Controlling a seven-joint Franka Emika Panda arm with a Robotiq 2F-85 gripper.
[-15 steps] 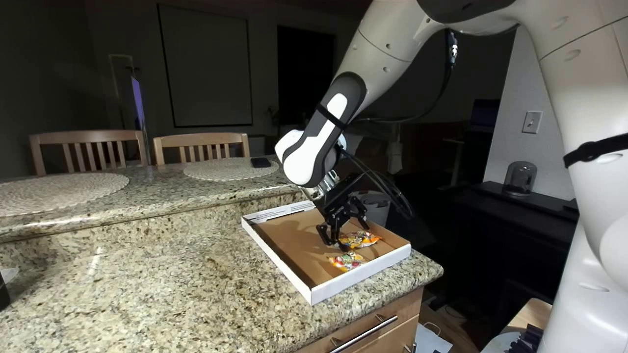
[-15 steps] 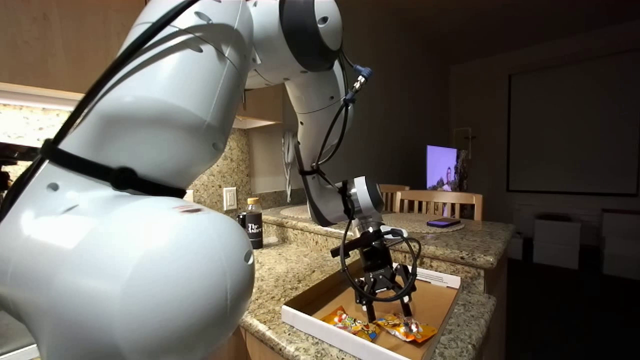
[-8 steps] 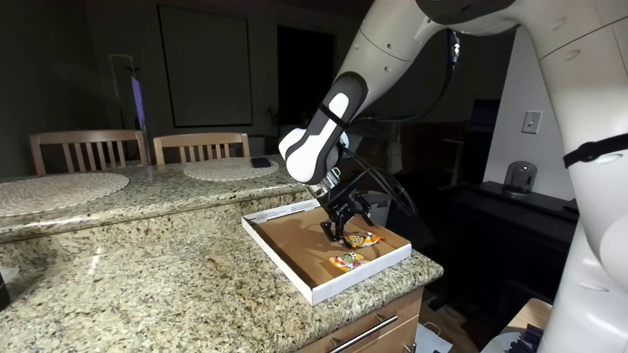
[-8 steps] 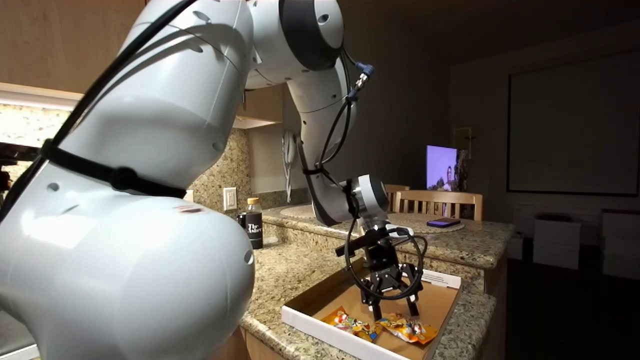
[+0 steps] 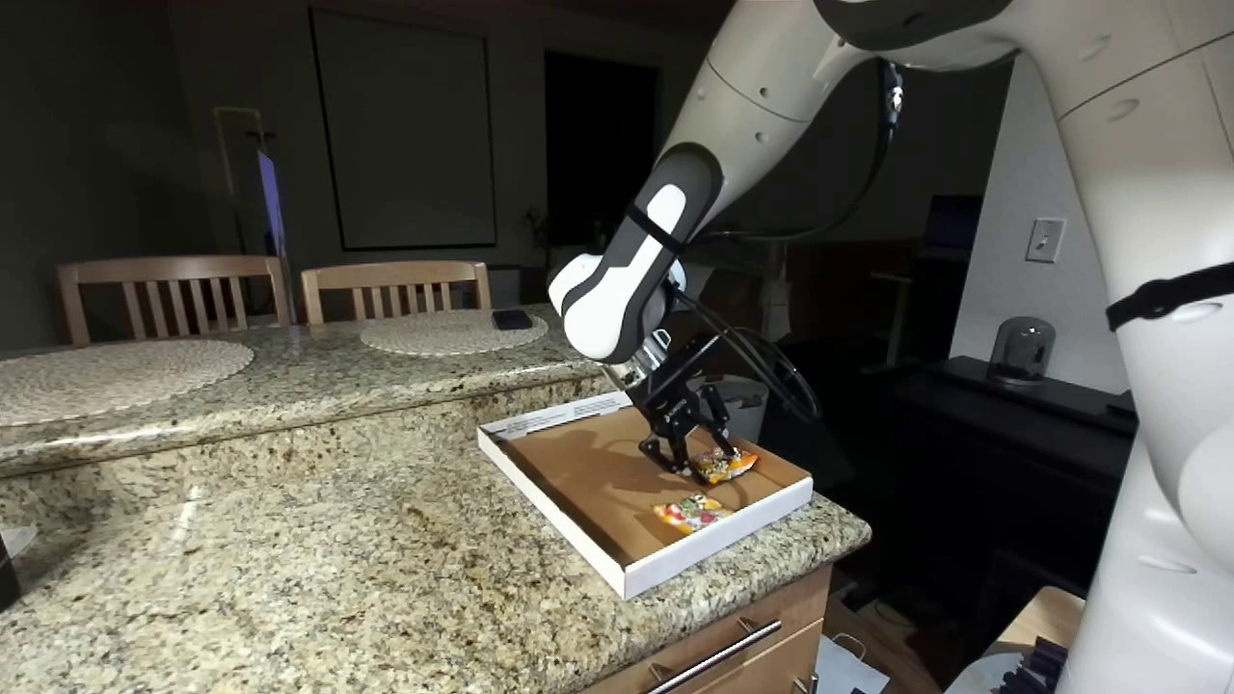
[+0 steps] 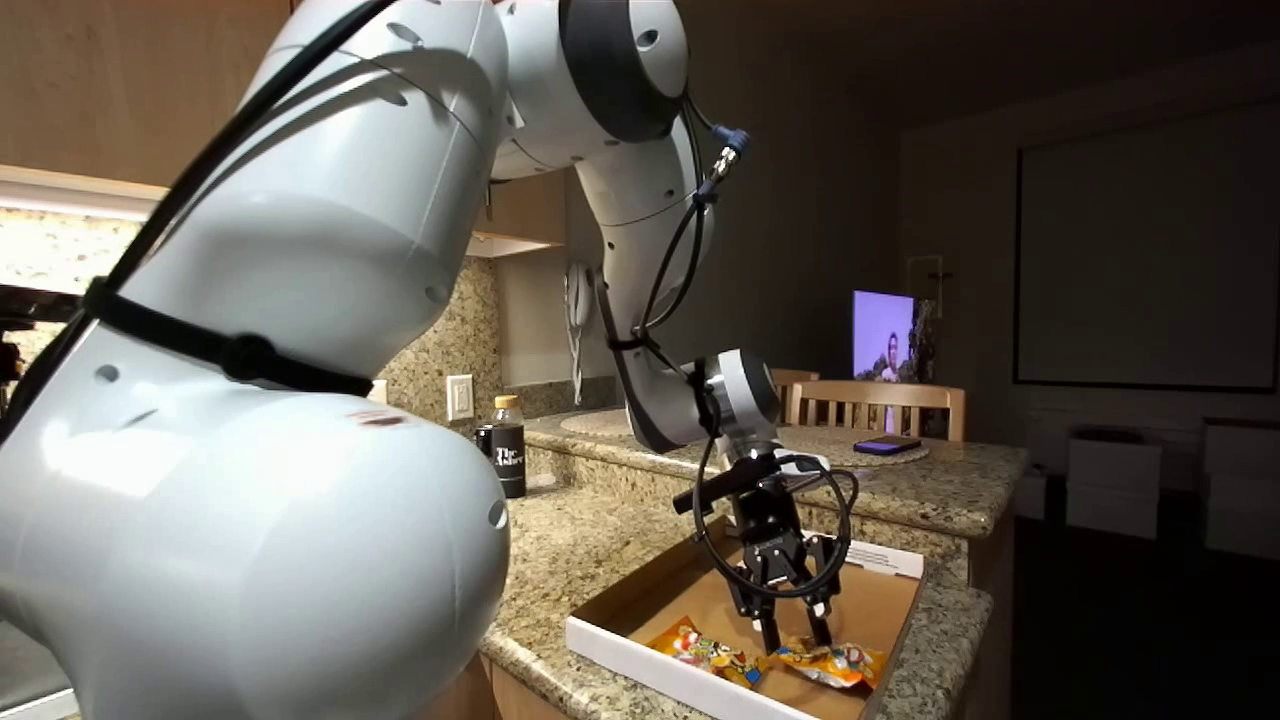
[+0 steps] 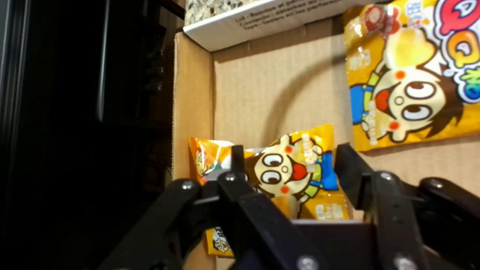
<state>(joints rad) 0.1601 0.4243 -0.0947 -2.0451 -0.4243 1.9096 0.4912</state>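
1. Packet (image 7: 283, 168) lies in the box (image 5: 569, 472) under the gripper (image 7: 290, 159), showing between its fingers (image 7: 350, 172) and past one of them in the wrist view.
2. Both fingers stand spread; I cannot tell whether they touch it.
3. Second packet (image 7: 416, 78) lies just beside it, outside the fingers.
4. White-walled, the box sits at the counter's (image 5: 366, 549) end.
5. On the raised ledge (image 5: 308, 371), a phone (image 5: 512, 319) rests on a mat (image 5: 429, 335).
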